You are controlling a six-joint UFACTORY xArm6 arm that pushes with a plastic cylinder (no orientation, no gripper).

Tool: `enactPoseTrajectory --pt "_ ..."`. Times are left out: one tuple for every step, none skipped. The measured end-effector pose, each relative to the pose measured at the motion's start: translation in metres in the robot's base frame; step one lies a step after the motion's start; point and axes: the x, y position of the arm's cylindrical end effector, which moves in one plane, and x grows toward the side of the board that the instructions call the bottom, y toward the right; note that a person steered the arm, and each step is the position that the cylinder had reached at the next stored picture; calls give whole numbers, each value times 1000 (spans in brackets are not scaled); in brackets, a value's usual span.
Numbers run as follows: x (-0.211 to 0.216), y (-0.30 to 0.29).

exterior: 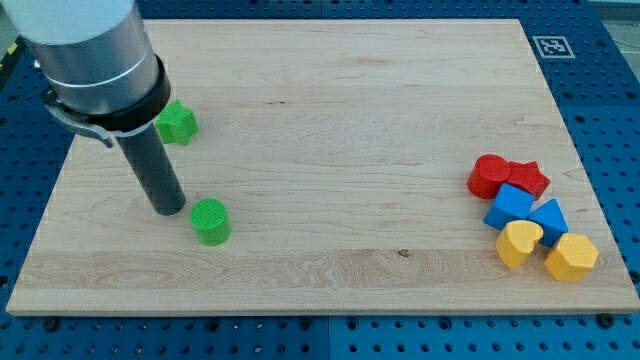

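My tip (169,209) rests on the wooden board (330,150) at the view's left. Just to its right, a small gap away, stands a green cylinder (211,221). A green star-shaped block (177,122) lies above the tip, partly behind the rod's wide upper body. At the view's lower right is a tight cluster: a red cylinder (489,176), a red star-shaped block (529,178), a blue block (510,206), a blue wedge-like block (548,218), a yellow heart-shaped block (518,243) and a yellow hexagonal block (571,257).
The board lies on a blue perforated table (600,100). A black-and-white marker tag (551,46) sits at the board's top right corner.
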Motion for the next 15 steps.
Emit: enactPoseTrajectory --pt "2 0" --pt "31 0" --pt "31 0" --pt "40 25" --pt "40 31" --pt "40 43" --pt "20 46" --pt "14 50" --pt "14 94" --pt "14 102" --pt "14 104" --pt "14 137" --pt "14 145" --pt "14 145" --pt "-17 147"
